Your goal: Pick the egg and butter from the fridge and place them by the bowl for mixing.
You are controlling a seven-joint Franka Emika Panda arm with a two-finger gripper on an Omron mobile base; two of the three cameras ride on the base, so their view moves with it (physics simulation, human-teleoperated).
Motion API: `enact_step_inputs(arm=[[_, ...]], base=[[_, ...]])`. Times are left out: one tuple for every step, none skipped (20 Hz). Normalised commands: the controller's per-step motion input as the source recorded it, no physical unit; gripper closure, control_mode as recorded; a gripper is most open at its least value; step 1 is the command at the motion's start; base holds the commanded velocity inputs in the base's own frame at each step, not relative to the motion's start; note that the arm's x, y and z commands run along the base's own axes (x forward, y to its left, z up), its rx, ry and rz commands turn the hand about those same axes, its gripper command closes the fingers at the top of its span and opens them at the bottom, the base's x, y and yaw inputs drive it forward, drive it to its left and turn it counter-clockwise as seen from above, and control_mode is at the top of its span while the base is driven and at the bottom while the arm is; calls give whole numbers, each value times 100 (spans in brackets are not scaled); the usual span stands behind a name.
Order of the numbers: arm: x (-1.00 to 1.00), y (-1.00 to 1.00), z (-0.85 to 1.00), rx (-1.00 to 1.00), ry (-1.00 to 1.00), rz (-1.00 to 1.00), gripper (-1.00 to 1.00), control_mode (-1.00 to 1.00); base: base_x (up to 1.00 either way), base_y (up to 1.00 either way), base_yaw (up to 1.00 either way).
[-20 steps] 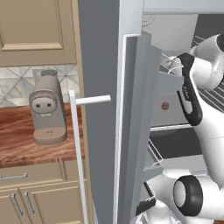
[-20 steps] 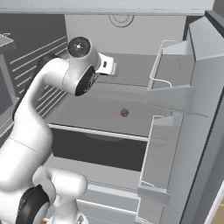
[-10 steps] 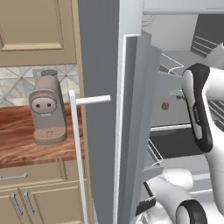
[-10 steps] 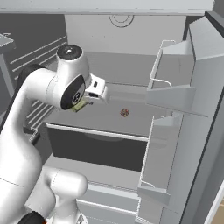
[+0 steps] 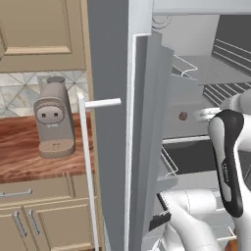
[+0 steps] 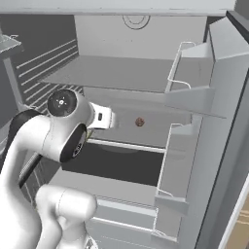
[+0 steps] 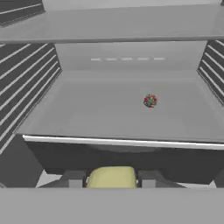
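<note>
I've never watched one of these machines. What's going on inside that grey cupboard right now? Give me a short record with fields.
fridge: tall grey fridge, door open
egg: tiny mottled red-and-green round egg alone on the middle shelf
butter: pale yellow butter lump gripped between the fingertips
tool: two-finger tool shut on the butter, in front of the shelf edge, facing in
outside: beige coffee machine on the wooden counter

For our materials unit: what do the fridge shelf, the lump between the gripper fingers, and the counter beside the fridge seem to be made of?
Fridge shelf: smooth matte grey, probably plastic or painted metal, with a pale front edge.
Butter: pale yellow, soft-looking and rounded, clamped in the gripper.
Counter: reddish-brown with visible grain, apparently polished wood.
</note>
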Motion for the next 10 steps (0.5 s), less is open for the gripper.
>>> enact_step_inputs(arm=[[0,0,0,0,0,0,100,100],[0,0,0,0,0,0,100,100],[0,0,0,0,0,0,100,100],[0,0,0,0,0,0,100,100],[0,0,0,0,0,0,100,100],[0,0,0,0,0,0,100,100],[0,0,0,0,0,0,100,100],[0,0,0,0,0,0,100,100],[0,0,0,0,0,0,100,100],[0,0,0,0,0,0,100,100]], base=[[-100,0,2],[-100,0,1],[-100,3,0],[-100,8,0],[-100,8,0],[-100,8,1],[-100,18,4],[-100,46,9],[-100,70,11],[-100,86,11]])
